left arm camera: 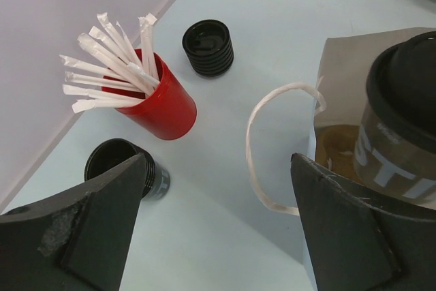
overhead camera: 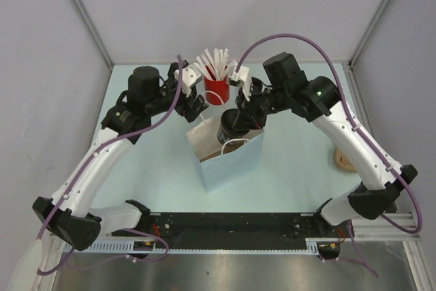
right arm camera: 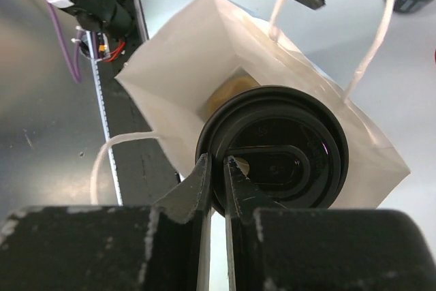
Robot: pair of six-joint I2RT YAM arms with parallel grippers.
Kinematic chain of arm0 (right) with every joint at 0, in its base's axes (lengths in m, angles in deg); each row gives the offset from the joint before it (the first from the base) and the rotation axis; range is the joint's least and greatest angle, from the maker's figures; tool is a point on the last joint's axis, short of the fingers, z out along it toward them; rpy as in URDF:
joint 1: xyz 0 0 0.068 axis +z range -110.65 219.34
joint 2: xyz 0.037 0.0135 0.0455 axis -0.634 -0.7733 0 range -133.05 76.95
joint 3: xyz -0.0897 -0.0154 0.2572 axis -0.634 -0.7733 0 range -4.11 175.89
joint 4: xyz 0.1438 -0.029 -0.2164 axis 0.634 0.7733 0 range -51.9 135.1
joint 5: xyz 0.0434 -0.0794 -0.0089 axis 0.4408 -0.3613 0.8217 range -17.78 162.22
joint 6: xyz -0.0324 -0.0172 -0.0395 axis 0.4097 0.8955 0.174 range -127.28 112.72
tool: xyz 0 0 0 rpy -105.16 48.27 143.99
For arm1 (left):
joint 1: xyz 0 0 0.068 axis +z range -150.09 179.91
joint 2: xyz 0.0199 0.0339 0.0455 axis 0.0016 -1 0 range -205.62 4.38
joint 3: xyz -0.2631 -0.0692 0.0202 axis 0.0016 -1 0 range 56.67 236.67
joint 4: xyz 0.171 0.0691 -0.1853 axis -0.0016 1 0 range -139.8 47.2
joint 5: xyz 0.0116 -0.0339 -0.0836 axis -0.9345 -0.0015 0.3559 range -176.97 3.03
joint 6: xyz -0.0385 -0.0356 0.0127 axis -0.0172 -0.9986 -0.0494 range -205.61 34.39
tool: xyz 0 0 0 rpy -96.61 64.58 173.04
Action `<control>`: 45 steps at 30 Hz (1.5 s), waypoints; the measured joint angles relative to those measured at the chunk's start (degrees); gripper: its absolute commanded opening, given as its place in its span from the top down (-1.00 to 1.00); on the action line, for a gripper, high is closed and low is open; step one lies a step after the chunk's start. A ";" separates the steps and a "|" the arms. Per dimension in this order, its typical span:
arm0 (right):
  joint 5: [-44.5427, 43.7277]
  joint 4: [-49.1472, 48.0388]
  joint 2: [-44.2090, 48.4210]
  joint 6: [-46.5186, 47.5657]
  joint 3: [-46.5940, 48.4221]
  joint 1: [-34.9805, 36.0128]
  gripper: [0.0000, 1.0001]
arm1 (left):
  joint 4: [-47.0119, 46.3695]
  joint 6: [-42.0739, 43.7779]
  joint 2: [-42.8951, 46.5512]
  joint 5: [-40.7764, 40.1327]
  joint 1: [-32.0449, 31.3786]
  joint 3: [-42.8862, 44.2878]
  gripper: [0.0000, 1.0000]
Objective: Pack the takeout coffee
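Observation:
The takeout coffee (overhead camera: 227, 131), a dark cup with a black lid (right arm camera: 286, 161), hangs in the mouth of an open white paper bag (overhead camera: 231, 161). My right gripper (right arm camera: 216, 161) is shut on the near rim of the lid, one finger inside it and one outside. In the left wrist view the takeout coffee (left arm camera: 402, 100) shows at the right, its body partly sunk in the bag (left arm camera: 340, 59). My left gripper (left arm camera: 218, 161) is open just left of the bag, above bare table, with the bag's handle loop (left arm camera: 255, 161) between its fingers and touching neither.
A red cup of white sticks (overhead camera: 216, 90) stands behind the bag. Near it are a black ribbed stack (left arm camera: 208, 47) and an open black cup (left arm camera: 112, 161). Something tan (right arm camera: 228, 93) lies in the bag's bottom. A tan cardboard piece (overhead camera: 340, 158) sits at the right.

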 measured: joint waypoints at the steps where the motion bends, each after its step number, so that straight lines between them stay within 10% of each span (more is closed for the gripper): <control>1: -0.55 -0.11 -0.35 -0.35 -0.17 0.11 1.00 | -0.02 -0.17 0.00 0.09 0.00 0.00 -0.76; 45: -22.21 -3.15 -7.04 -1.57 -6.27 6.80 1.00 | -3.54 -3.41 1.05 1.31 0.02 -3.21 0.38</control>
